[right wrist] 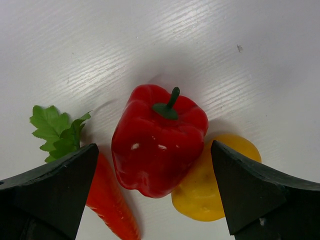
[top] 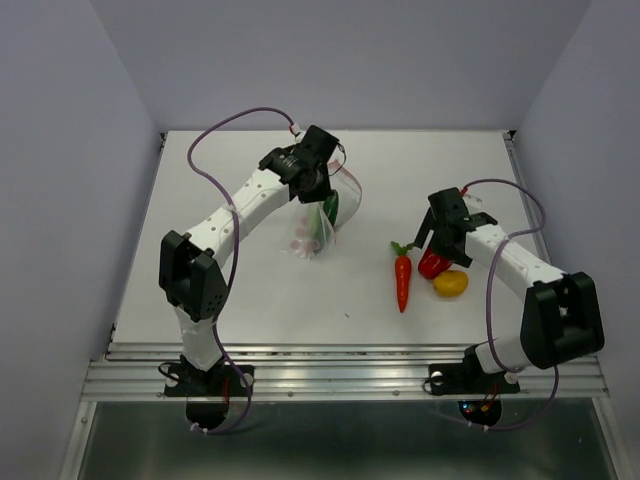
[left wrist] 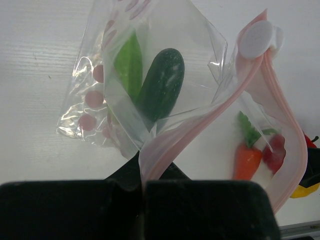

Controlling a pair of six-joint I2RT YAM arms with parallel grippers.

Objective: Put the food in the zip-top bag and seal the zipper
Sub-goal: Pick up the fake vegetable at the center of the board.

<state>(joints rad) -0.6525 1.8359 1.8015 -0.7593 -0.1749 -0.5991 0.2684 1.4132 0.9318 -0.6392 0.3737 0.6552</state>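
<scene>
Table (top: 240, 300): white, faintly grained top, with three toys loose on its right side.
Yellow-orange round toy vegetable (top: 450, 284): the nearest of the lot, tucked right up against the pepper.
Red-orange toy carrot with green leafy top (top: 402, 282): just left of it, tip toward the arm bases and leaves pointing away.
Glossy red toy bell pepper (right wrist: 157, 145): stem up, sitting between carrot and yellow one.
Right gripper (top: 438, 250): jaws spread wide, one black finger on each side of the red pepper and neither touching it.
Clear, crinkly, pink-dotted plastic zip-top bag (left wrist: 200, 60): further back on the left, held up by its edge and hanging down.
Dark green toy cucumber (left wrist: 162, 82): inside the bag.
Light green toy pepper (left wrist: 129, 62): in there too, beside the cucumber.
Narrow pale-pink zipper (left wrist: 200, 127): gaping open in a loop, with a white round slider (left wrist: 256, 40) at its far end.
Left gripper (left wrist: 142, 187): fingers clamped together, pinching the zipper strip.
</scene>
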